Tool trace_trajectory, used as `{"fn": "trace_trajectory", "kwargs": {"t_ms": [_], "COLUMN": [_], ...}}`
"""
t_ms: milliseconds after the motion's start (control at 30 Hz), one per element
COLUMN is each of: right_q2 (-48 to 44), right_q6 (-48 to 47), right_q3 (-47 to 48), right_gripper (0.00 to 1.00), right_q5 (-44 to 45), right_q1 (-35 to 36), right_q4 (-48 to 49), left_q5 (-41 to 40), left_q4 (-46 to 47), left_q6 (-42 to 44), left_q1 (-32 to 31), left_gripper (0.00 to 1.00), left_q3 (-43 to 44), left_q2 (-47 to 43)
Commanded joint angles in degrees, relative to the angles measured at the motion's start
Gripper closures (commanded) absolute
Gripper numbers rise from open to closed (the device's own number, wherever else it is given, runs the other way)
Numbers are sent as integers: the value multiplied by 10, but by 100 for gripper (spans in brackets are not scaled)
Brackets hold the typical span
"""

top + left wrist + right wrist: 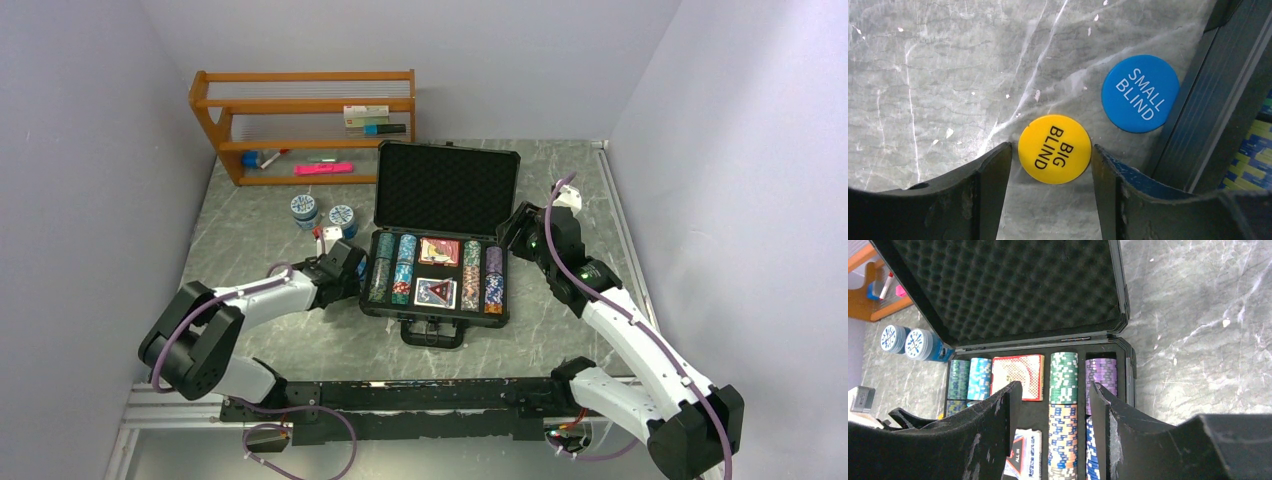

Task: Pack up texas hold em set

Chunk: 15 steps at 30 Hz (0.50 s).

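The black briefcase (397, 308) lies open mid-table, foam lid (445, 186) upright, with striped chip stacks (470, 268) and card decks (439, 251) in its tray. My left gripper (1052, 150) is low on the table at the case's left wall, open, its fingers either side of the yellow BIG BLIND button (1054, 148), which lies flat. A blue SMALL BLIND button (1140, 93) lies beside it against the case. My right gripper (1053, 390) is open and empty, hovering over the case's right side above the chip rows (1064, 377); it shows in the top view (515, 232).
Two round blue-and-white tubs (322, 213) stand left of the lid. A wooden shelf (305, 125) with markers and small boxes is at the back left. A small white-and-red camera is mounted on my left arm. Walls close in on both sides.
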Motion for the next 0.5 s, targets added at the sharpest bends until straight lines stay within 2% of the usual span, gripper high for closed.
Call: {"fn": "trace_trajectory", "kwargs": {"t_ms": [0, 200, 467], "right_q2": [-10, -13, -15], "right_q6": [-3, -2, -5], "right_q3": [-3, -7, -4], "right_gripper": [43, 43, 43], "right_q5": [11, 11, 13], "right_q1": [-3, -3, -2], "right_q4": [20, 19, 16], "left_q5": [50, 49, 21], "left_q4": [-59, -42, -53], "left_q6": [-7, -7, 4], "left_q1": [-8, -8, -8], "left_gripper": [38, 51, 54], "left_q3": [-28, -40, -21], "left_q2": [1, -19, -57]}}
